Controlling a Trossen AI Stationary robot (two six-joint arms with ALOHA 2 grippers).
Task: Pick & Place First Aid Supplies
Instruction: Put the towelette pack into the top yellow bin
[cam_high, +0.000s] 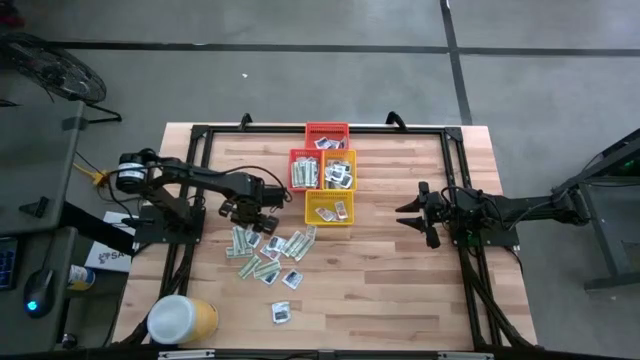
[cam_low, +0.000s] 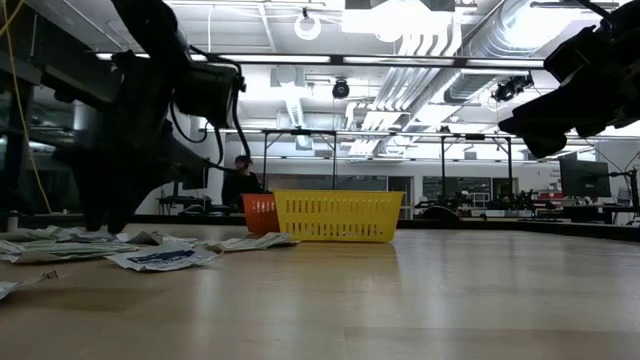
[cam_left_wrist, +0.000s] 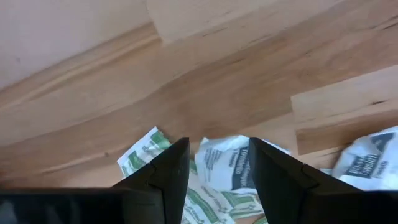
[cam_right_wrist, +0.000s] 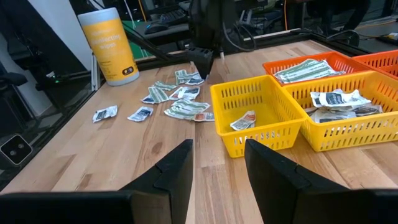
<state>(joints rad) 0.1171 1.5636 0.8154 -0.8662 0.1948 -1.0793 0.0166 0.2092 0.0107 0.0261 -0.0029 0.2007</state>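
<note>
— How many baskets do you count?

— Four, clustered at the far middle of the counter: a red basket, an orange basket, a yellow basket beside it, and a nearer yellow basket. Each holds some packets.

— And the loose first aid supplies?

— Around fifteen in a scattered heap on the wood, near the left arm, a mix of green-and-white strips and white squares with dark blue marks. Two more white squares lie apart, nearer the counter's front edge; I cannot count the heap exactly.

— The arms?

— The left pincer hangs right over the heap's far edge, its fingers spread, packets showing between them, nothing pinched. The right pincer waits well off to the right, fingers spread and empty.

— Anything else?

— One yellow tub with a white lid stands at the front left corner. A black frame rims the pale plank counter. Beyond lies a grey concrete floor, and the low view shows a workshop with ceiling lights, ducts and a person far back.
</note>
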